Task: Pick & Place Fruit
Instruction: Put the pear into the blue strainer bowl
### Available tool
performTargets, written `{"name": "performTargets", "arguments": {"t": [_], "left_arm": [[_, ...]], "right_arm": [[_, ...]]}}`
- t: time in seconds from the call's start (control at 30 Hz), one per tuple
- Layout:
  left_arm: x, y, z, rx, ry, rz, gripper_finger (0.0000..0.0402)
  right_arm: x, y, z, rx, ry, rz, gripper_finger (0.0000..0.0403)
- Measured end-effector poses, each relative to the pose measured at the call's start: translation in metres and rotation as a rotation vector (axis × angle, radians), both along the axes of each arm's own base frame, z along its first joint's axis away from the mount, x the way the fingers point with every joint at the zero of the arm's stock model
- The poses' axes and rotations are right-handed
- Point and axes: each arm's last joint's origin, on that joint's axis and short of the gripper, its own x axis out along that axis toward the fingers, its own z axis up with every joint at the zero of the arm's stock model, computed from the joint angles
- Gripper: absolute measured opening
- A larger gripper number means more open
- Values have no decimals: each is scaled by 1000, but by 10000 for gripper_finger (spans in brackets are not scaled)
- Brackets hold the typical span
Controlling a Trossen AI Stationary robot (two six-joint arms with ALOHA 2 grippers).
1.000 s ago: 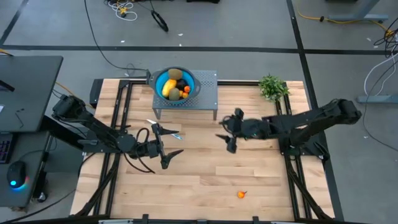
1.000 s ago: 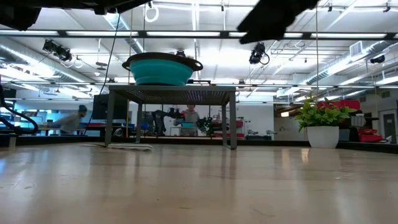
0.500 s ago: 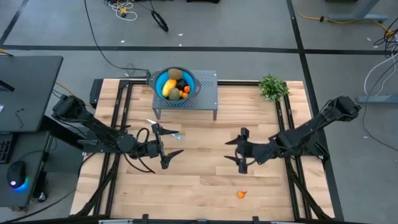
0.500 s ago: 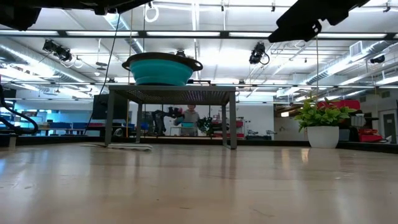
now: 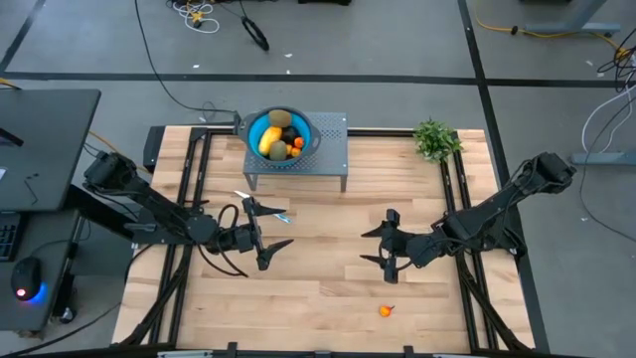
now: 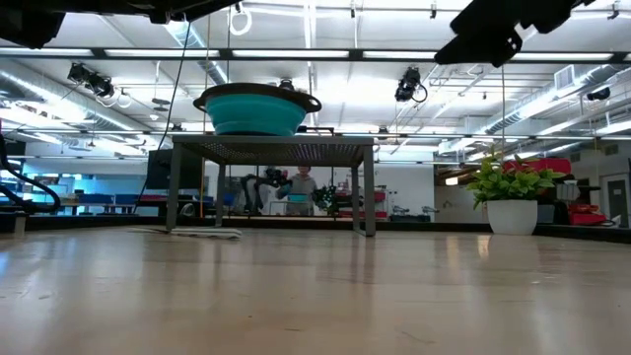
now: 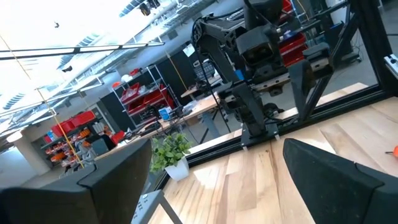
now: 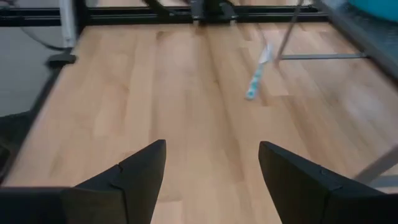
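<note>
A blue bowl [image 5: 279,133] stands on a small grey metal stand [image 5: 328,149] at the table's far side. In it lie a yellow oblong fruit [image 5: 266,140], olive-brown ovals [image 5: 279,119] and small orange pieces [image 5: 279,152]. One tiny orange fruit piece [image 5: 385,310] lies alone on the wood near the front edge. My right gripper [image 5: 385,241] hovers open above the table, a little beyond that piece. My left gripper [image 5: 259,236] stands open left of centre, also above the table. Nothing lies between either pair of fingers.
A blue-handled knife [image 5: 268,210] lies on the wood by the left gripper, in front of the stand; the right wrist view shows the knife [image 8: 256,78] too. A potted green plant [image 5: 435,139] stands at the far right corner. Black rails run along both table sides.
My right gripper has swung from the middle of the table toward the near edge and a little to the right, sinking slightly, and now stands closer to the lone orange piece. Its fingers stay as wide apart as before.
</note>
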Motion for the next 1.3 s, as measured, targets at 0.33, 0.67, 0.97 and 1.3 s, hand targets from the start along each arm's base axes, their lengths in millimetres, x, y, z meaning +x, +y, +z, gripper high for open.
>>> {"name": "performTargets", "arguments": {"t": [0.33,0.67,0.97,1.3], "left_arm": [[0,0,0,0,0,0,373],[0,0,0,0,0,0,373],[0,0,0,0,0,0,373],[0,0,0,0,0,0,373]], "right_arm": [[-8,36,-17,144,127,256,267],[-9,66,-46,96,204,362,267],[-7,71,-43,160,149,331,267],[-10,103,-69,172,151,403,267]]}}
